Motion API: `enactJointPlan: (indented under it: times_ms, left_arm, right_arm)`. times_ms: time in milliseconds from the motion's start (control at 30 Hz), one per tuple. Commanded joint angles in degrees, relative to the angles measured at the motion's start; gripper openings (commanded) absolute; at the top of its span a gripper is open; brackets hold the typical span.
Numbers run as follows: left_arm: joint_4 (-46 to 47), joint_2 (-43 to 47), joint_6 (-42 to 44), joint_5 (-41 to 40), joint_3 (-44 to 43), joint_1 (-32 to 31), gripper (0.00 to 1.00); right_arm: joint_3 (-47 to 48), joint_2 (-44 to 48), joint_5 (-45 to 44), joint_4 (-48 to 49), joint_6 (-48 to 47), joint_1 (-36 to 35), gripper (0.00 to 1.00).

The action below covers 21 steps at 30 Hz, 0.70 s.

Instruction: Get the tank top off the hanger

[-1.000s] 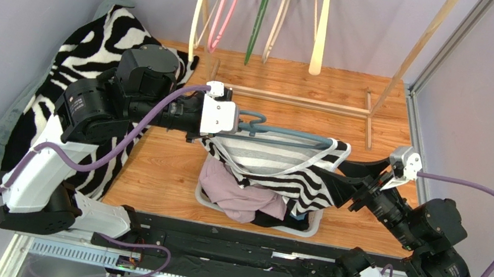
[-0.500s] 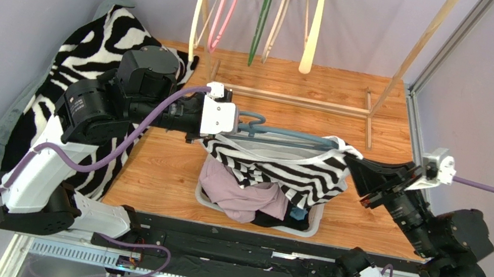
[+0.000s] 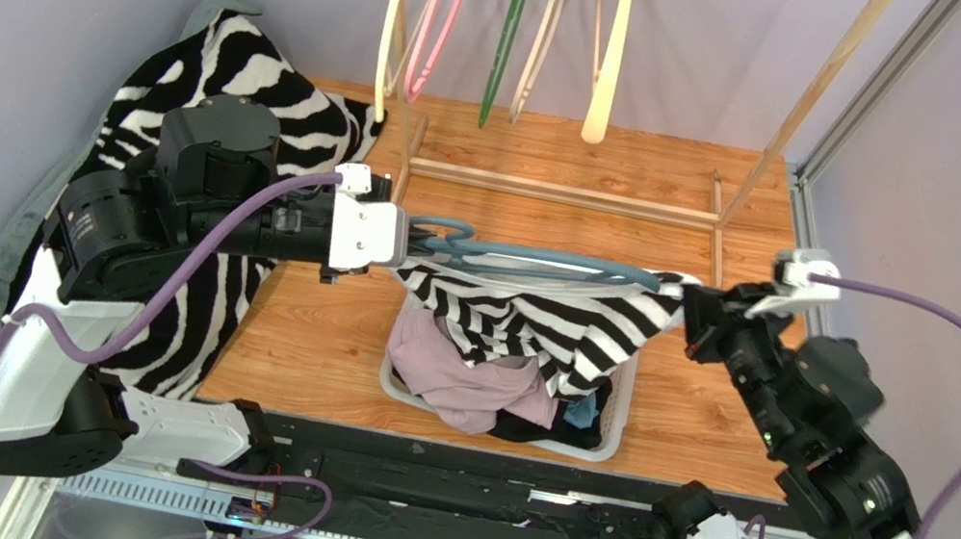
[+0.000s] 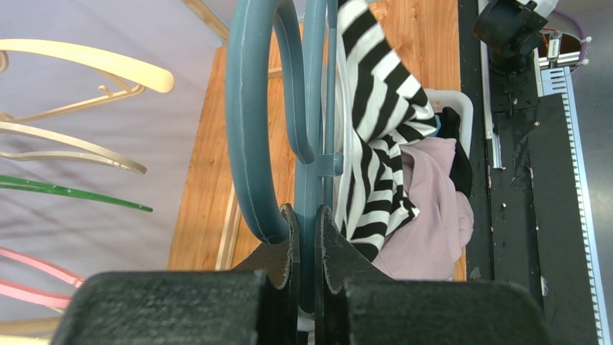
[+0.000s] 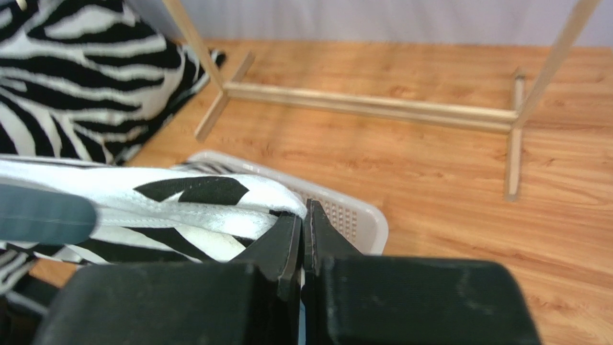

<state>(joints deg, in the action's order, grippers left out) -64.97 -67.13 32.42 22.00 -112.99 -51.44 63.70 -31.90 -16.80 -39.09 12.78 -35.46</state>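
A teal hanger is held level above the basket, and the black-and-white striped tank top hangs from it. My left gripper is shut on the hanger's neck beside the hook, with the tank top just past it. My right gripper is at the hanger's right end, shut on the tank top's white shoulder edge. That edge is stretched toward the jaws. The hanger's teal tip shows at the left of the right wrist view.
A white basket with pink and dark clothes sits under the tank top. A zebra-print cloth is piled at the left. A wooden rack base crosses the back, with several hangers hanging above it.
My right gripper has moved to the hanger's right end and shut on the tank top's shoulder edge. The left arm has drawn the hanger leftward, stretching the fabric.
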Motion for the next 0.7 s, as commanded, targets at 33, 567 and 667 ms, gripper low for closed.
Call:
enactJointPlan:
  times_ms: [33,567,667]
  left_arm:
    - [1.51,1.39,-0.43,1.82,-1.36,0.82,0.00]
    - [1.69,-4.32,-1.13,6.29,-3.03,0.73,0.00]
    - [0.55,-4.50,-1.75,9.72,-2.24,0.47,0.00]
  right_arm:
    - [-0.77,-3.43,15.11,-2.65,-2.93,0.04,0.00]
    - [20.23,-2.71,41.13,-9.79,-21.82,-0.04,0.69]
    - [22.60,-7.97,45.61,-9.34,-24.02,-0.04,0.69]
